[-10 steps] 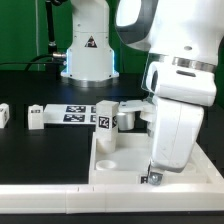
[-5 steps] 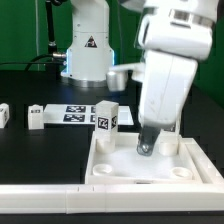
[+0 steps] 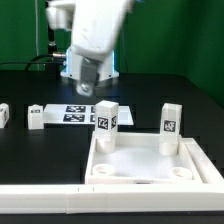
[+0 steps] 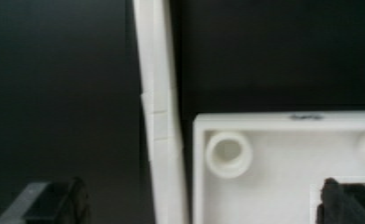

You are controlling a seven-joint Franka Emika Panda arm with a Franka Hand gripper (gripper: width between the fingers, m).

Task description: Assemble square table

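Note:
The square table's white slab point(image 3: 140, 160) lies rim up at the front right. Two white tagged legs stand upright at its far corners, one on the left point(image 3: 107, 117) and one on the right point(image 3: 170, 122). Two more tagged legs lie loose on the table at the exterior view's left point(image 3: 36, 117) point(image 3: 3, 113). My gripper point(image 3: 89, 78) hangs blurred above the table's back, left of the slab and apart from every part. In the wrist view the gripper point(image 4: 200, 205) is open and empty, with the slab point(image 4: 294, 150) and a corner socket point(image 4: 229, 155) below it.
The marker board point(image 3: 73, 112) lies behind the slab, next to the loose legs. The long white bar fence point(image 3: 40, 200) runs along the front edge and also shows in the wrist view point(image 4: 154, 110). The robot base point(image 3: 88, 55) stands at the back.
My gripper has risen from the slab's front right and swung back toward the exterior view's left. The right leg it covered now stands in plain view.

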